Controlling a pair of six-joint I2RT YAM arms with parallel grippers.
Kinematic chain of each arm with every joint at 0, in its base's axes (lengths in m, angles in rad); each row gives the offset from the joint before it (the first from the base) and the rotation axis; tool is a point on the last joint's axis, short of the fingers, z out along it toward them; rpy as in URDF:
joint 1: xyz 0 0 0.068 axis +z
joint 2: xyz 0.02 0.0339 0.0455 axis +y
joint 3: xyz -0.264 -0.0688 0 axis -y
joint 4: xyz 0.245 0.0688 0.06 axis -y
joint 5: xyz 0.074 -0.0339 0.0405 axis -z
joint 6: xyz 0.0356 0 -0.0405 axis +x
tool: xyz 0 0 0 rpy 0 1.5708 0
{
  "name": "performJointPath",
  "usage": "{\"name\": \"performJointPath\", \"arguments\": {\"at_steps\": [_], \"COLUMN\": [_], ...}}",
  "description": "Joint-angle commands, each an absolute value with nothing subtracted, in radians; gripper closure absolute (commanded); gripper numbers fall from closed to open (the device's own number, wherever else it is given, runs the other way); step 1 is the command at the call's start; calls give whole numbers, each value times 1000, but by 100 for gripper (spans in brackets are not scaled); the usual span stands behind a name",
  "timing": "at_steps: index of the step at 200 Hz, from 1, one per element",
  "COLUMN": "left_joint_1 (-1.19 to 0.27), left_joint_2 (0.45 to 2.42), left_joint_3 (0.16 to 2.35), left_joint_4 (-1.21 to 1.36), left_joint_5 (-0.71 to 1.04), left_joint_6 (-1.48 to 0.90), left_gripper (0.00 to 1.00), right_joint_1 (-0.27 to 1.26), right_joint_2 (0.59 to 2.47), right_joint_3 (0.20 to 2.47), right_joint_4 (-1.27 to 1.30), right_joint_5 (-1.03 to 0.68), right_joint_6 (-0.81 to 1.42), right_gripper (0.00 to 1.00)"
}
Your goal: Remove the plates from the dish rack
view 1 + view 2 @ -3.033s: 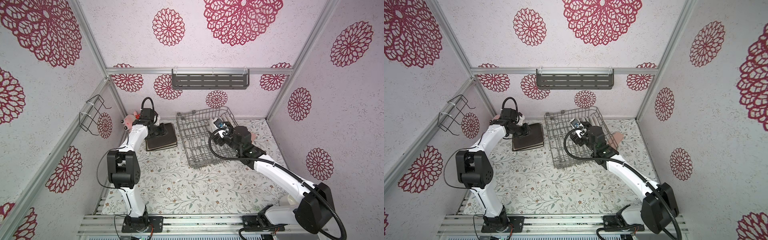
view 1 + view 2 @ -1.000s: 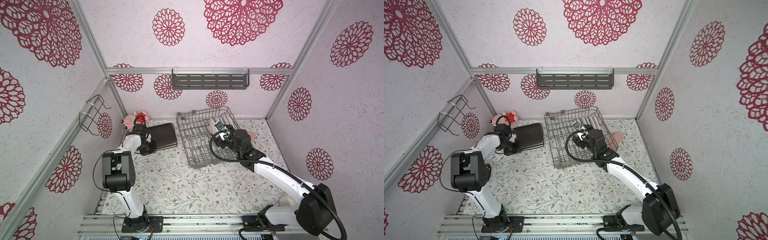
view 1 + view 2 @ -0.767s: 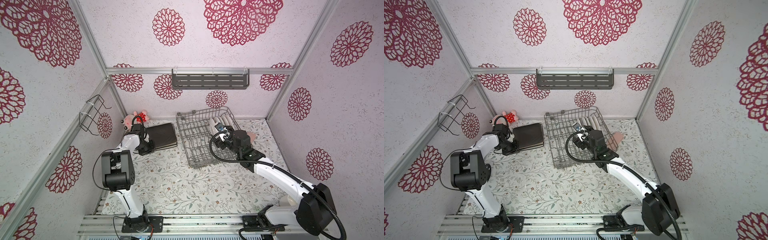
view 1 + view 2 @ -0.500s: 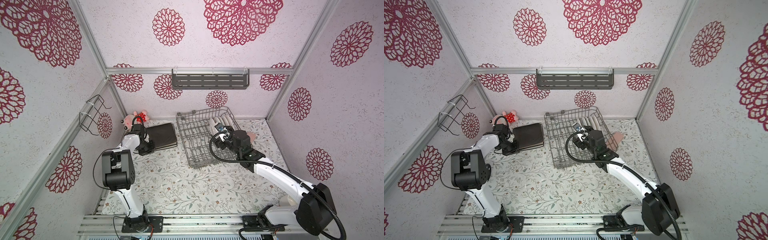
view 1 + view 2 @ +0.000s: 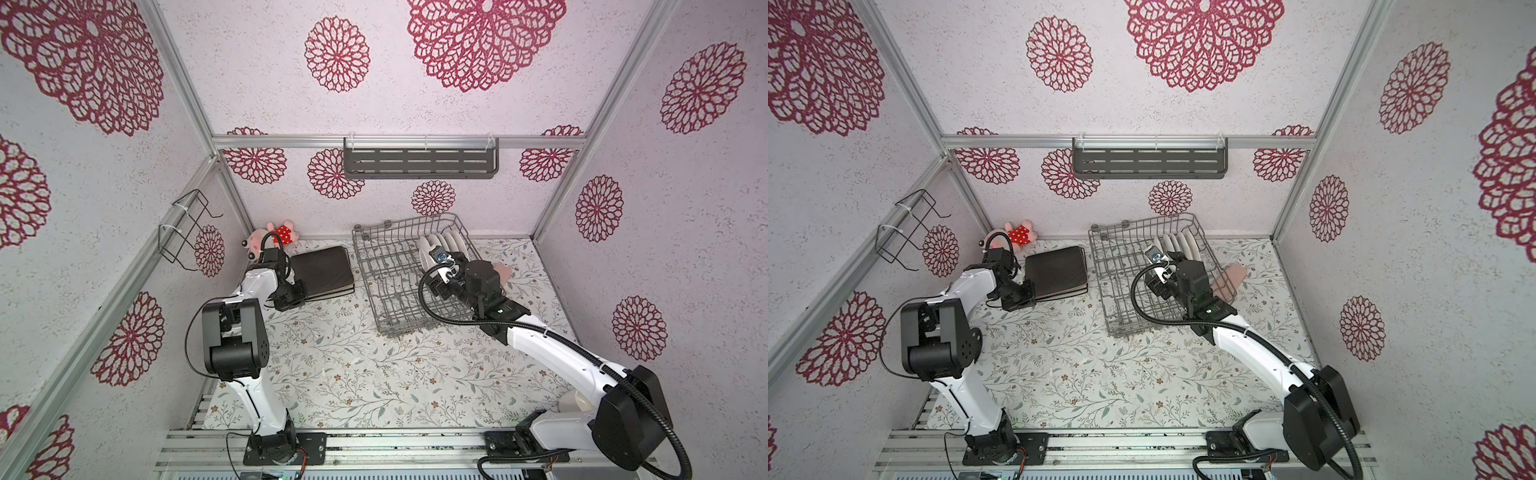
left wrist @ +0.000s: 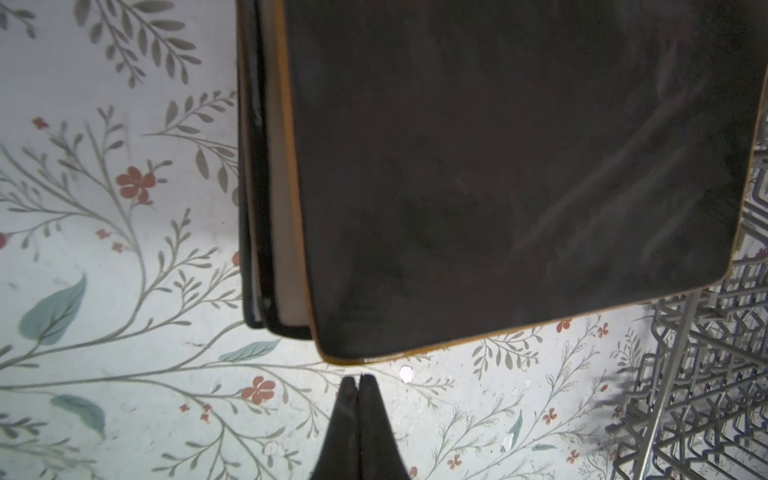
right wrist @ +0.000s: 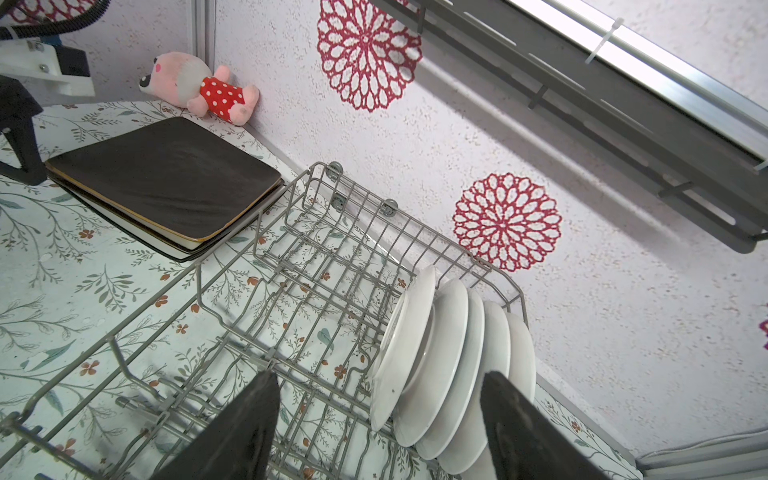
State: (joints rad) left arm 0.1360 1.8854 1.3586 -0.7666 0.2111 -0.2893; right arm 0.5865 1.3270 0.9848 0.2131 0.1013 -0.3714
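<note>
The grey wire dish rack stands at the back middle of the table. Several small round white plates stand upright in its far right corner. My right gripper hovers open over the rack, close in front of these plates and touching none. Left of the rack lies a stack of square plates, a dark brown one on top. My left gripper is shut and empty, low at the stack's near-left corner.
A pink plush toy lies in the back left corner. A dark slotted shelf hangs on the back wall. A black wire holder hangs on the left wall. A pink object lies right of the rack.
Three seconds ago my left gripper was over the back of the square stack; it has come forward and down to the stack's near-left corner. Over the last second almost nothing moves.
</note>
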Motion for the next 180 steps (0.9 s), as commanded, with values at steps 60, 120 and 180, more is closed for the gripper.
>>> {"name": "performJointPath", "arguments": {"at_steps": [60, 120, 180], "left_joint_1": [163, 168, 172], "left_joint_2": [1899, 1904, 1899], "left_joint_3": [1391, 1393, 1390], "left_joint_4": [-742, -729, -704], "left_joint_5": [193, 192, 201], "left_joint_6": [-294, -305, -317], "left_gripper": [100, 100, 100], "right_joint_1": [580, 580, 580], "right_joint_2": [1324, 1322, 1331], "right_joint_3": [985, 977, 977], "right_joint_4": [259, 256, 255], "right_joint_5": [109, 112, 110], "right_joint_6": [-344, -345, -348], "right_gripper": [20, 20, 20]}}
